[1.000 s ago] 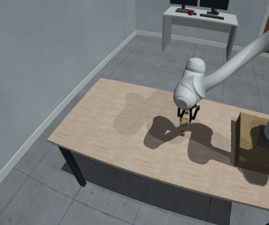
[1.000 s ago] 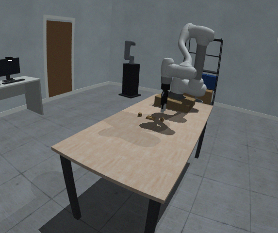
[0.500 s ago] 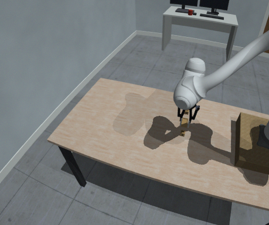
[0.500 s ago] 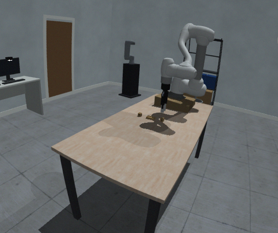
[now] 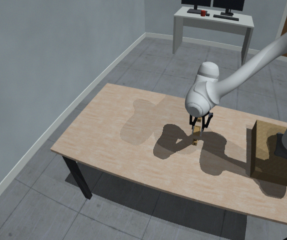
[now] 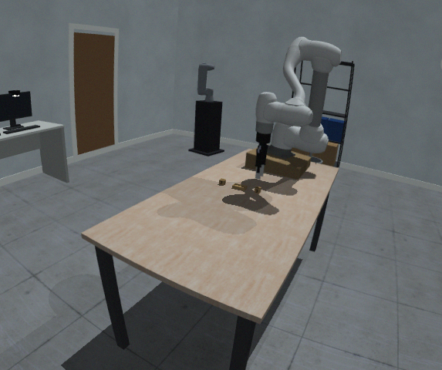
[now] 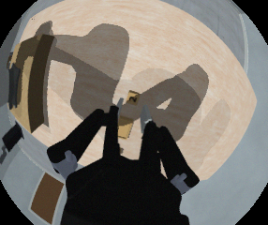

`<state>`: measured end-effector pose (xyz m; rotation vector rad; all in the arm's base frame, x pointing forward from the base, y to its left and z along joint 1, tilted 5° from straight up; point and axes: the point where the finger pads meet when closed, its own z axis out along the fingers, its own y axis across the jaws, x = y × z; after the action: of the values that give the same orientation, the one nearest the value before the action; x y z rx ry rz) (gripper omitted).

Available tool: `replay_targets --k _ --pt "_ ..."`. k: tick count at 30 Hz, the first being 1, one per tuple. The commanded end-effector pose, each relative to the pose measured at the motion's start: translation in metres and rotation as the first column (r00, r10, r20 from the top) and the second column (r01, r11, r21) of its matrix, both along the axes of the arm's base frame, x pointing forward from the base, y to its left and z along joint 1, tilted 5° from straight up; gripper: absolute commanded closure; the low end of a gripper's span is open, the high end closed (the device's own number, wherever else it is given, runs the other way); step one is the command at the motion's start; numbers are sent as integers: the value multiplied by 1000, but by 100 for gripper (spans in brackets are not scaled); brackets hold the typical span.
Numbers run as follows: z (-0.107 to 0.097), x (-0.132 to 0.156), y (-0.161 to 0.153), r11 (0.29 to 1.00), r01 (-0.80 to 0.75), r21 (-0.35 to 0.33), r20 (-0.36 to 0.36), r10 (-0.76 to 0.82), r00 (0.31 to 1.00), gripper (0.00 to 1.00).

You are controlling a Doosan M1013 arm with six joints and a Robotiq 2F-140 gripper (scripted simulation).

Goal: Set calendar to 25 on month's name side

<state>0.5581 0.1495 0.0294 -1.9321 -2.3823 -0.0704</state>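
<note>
Three small wooden pieces lie in a row on the table. One cube (image 5: 198,120) is at the far end and shows in the exterior view (image 6: 221,182). The low tray (image 5: 196,131) (image 6: 237,186) lies in the middle. The second cube (image 5: 195,142) (image 6: 258,190) is at the near end. My gripper (image 5: 197,133) (image 6: 258,175) points straight down and hovers a little above this row, about over the tray and the second cube. Its fingers are partly closed with a clear gap and nothing between them. In the wrist view the fingertips frame the pieces, with one cube (image 7: 133,97) just beyond them. The digit on that cube is a 2.
A large wooden block (image 5: 267,152) stands on the table under the robot's base (image 6: 276,163). The wooden table (image 5: 164,155) is long. A desk with monitors (image 5: 213,18) stands far off on the floor.
</note>
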Motion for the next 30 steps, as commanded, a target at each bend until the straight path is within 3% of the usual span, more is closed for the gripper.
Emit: replay_targets --k 1,30 --pt "-1 0 0 1000 0 0 0 0 1000 65" --pt "-34 -1 3 1000 0 0 0 0 1000 65"
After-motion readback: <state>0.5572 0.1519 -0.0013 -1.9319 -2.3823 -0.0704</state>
